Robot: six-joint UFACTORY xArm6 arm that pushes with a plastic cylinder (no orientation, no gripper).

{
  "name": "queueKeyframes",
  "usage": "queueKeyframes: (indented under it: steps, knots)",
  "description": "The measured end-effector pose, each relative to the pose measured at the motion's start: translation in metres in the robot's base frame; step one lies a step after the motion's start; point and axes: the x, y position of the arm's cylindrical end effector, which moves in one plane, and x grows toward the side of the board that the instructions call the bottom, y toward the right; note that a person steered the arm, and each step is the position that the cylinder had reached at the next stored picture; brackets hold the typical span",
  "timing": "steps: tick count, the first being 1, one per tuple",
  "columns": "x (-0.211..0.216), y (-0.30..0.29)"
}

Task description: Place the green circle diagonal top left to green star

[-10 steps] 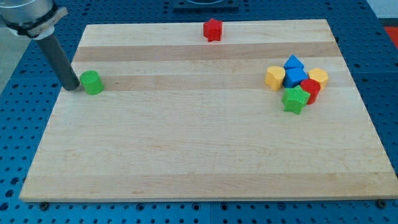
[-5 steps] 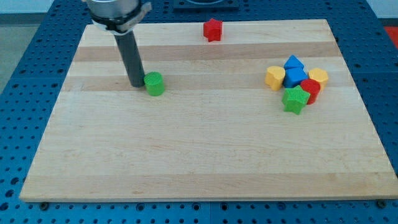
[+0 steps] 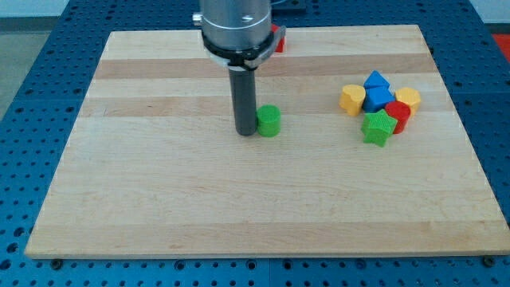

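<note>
The green circle [image 3: 269, 121] stands near the middle of the wooden board [image 3: 239, 199]. My tip [image 3: 245, 131] touches the circle's left side. The green star [image 3: 378, 127] lies at the view's right, at the bottom of a cluster of blocks. The circle is well to the left of the star and about level with it.
Touching the star's cluster are a yellow heart [image 3: 352, 99], a blue block [image 3: 377, 90], a red block [image 3: 398, 114] and a yellow block [image 3: 409, 99]. A red star [image 3: 278, 39] sits at the top edge, mostly hidden behind the arm.
My tip has pushed the green circle to the right across the board, from the left edge to near the middle. The other blocks have not moved.
</note>
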Motion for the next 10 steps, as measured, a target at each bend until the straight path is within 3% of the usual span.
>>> queueKeyframes:
  steps: [6,10]
  knots:
    - [-0.044,0.074]
    - [-0.043,0.129]
